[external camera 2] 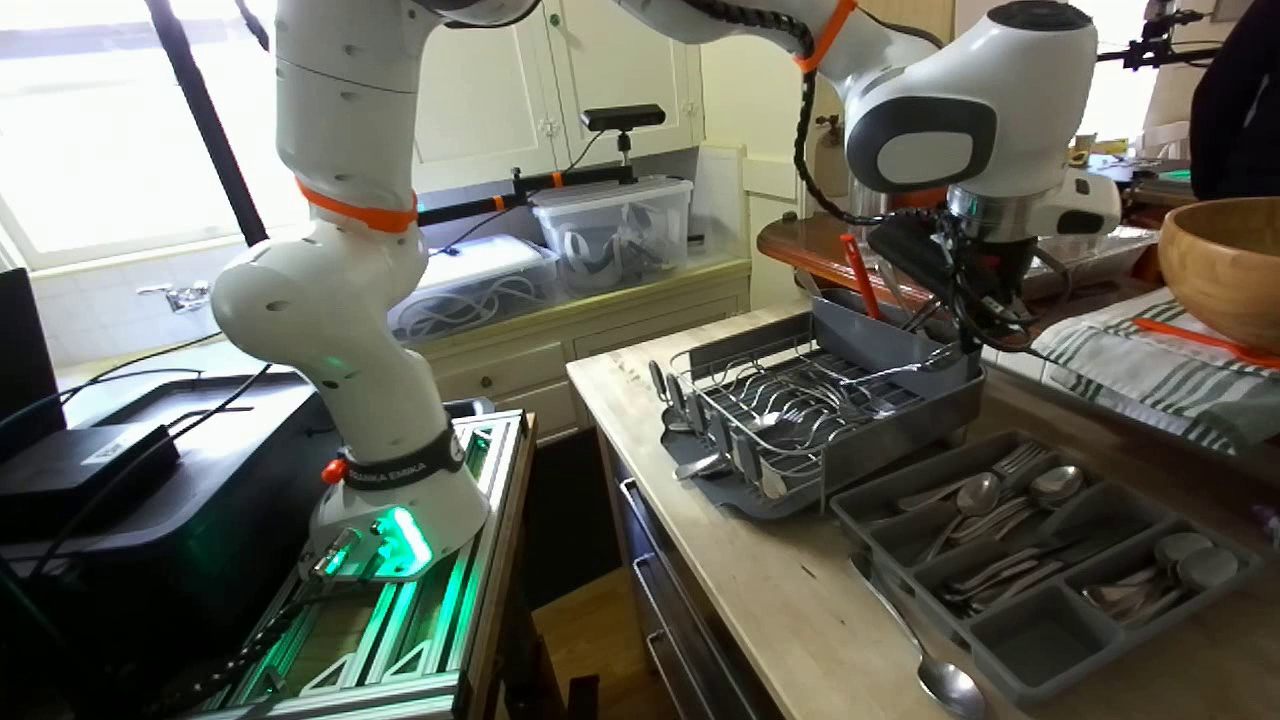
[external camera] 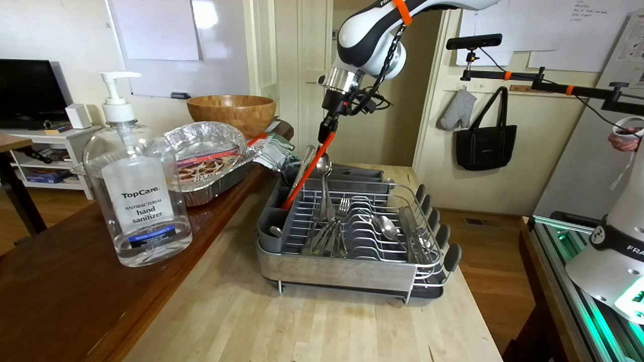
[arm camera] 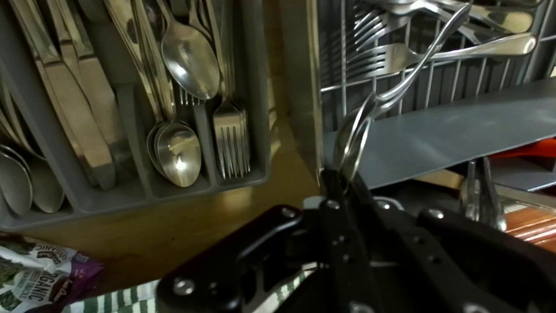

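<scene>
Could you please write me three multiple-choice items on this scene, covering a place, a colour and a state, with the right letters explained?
1. Where, relative to the cutlery tray, is the lone spoon at the bottom of an exterior view?
A. Inside it
B. Across its top
C. Beside it, on the countertop

2. What colour is the bright handle standing up from the dish rack?
A. Red-orange
B. Blue
C. Green

3. In the wrist view, how are the fingers set?
A. Spread wide, holding nothing
B. Closed on a silver utensil
C. Closed with nothing between them

Right letters:
1: C, since its bowl lies on pale wood outside the tray's wall.
2: A, since both exterior views show that colour.
3: B, since the fingers come together at one end of the utensil and the rest sticks out beyond them.
</scene>
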Controlling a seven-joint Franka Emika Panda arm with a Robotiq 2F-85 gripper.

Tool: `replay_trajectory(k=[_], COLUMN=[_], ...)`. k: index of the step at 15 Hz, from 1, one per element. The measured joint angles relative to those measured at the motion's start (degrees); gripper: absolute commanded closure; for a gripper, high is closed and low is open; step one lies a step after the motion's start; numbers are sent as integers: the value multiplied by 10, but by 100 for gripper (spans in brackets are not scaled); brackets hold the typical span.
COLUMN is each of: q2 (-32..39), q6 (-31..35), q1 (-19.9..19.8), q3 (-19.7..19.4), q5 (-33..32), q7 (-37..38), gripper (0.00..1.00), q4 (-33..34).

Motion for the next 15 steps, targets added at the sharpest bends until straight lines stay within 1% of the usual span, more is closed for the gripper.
replay_trajectory(k=[2, 4, 7, 9, 11, 12, 13, 15], q2=[-8, -19, -31, -34, -34, -32, -28, -18], q6=[-17, -63, -172, -247, -307, -330, -349, -366], q1=[-12, -28, -59, -79, -96, -101, -104, -106], q3=[3, 5, 1, -8, -21, -28, -33, -40], q5=[0, 0, 0, 0, 0, 0, 0, 0], q7=[-6, -29, -93, -147, -195, -214, -226, -227], gripper=[98, 98, 98, 98, 98, 98, 93, 93], q4=[1, 4, 27, 54, 84, 98, 112, 132])
